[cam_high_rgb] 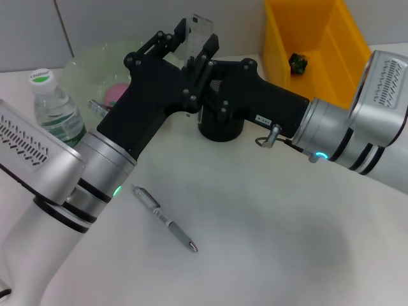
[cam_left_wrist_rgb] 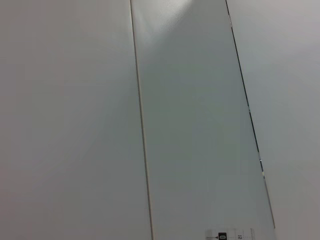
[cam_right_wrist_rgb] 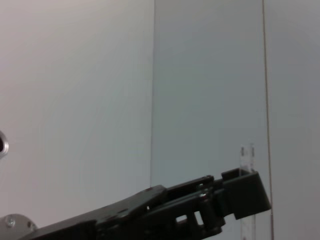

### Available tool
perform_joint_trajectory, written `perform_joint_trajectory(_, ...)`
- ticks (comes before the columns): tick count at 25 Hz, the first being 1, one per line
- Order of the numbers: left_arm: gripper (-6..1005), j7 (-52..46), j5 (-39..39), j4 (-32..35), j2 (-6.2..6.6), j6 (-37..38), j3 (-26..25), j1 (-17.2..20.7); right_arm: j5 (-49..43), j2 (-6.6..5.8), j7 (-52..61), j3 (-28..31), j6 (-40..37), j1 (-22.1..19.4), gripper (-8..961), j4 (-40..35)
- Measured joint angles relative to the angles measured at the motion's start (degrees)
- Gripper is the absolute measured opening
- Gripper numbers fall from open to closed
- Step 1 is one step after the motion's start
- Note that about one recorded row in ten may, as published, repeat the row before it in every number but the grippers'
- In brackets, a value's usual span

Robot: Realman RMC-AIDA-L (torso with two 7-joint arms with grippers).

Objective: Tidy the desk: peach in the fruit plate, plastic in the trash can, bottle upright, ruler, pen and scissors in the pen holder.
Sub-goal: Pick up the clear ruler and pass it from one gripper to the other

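Note:
My left gripper (cam_high_rgb: 197, 37) is raised above the black mesh pen holder (cam_high_rgb: 220, 131) and is shut on the transparent ruler (cam_high_rgb: 203, 27), which stands upright. The ruler's end shows in the left wrist view (cam_left_wrist_rgb: 230, 235). In the right wrist view the ruler (cam_right_wrist_rgb: 246, 155) stands edge-on by the left gripper's finger (cam_right_wrist_rgb: 200, 200). My right gripper (cam_high_rgb: 211, 71) is close against the left one over the holder. The pen (cam_high_rgb: 164, 218) lies on the desk (cam_high_rgb: 268, 236). The peach (cam_high_rgb: 115, 93) is in the fruit plate (cam_high_rgb: 86, 67). The bottle (cam_high_rgb: 56, 109) stands upright. The scissors are out of view.
The yellow trash can (cam_high_rgb: 331, 38) stands at the back right with a small dark object (cam_high_rgb: 298, 62) inside. Both arms cross over the pen holder and hide most of it. A plain wall fills both wrist views.

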Motion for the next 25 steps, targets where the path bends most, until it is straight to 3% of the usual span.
perform_joint_trajectory(7,401,0.52,-0.13,-0.08,0.01,-0.02,-0.02,-0.25,0.04,0.01,0.0,2.14,1.59,0.81,35,1.31)
perform_joint_trajectory(25,403,-0.73,-1.25,-0.77,-0.02,-0.08,-0.16,-0.97,-0.33,0.09,0.5,1.9,1.71,0.81,17,1.49)
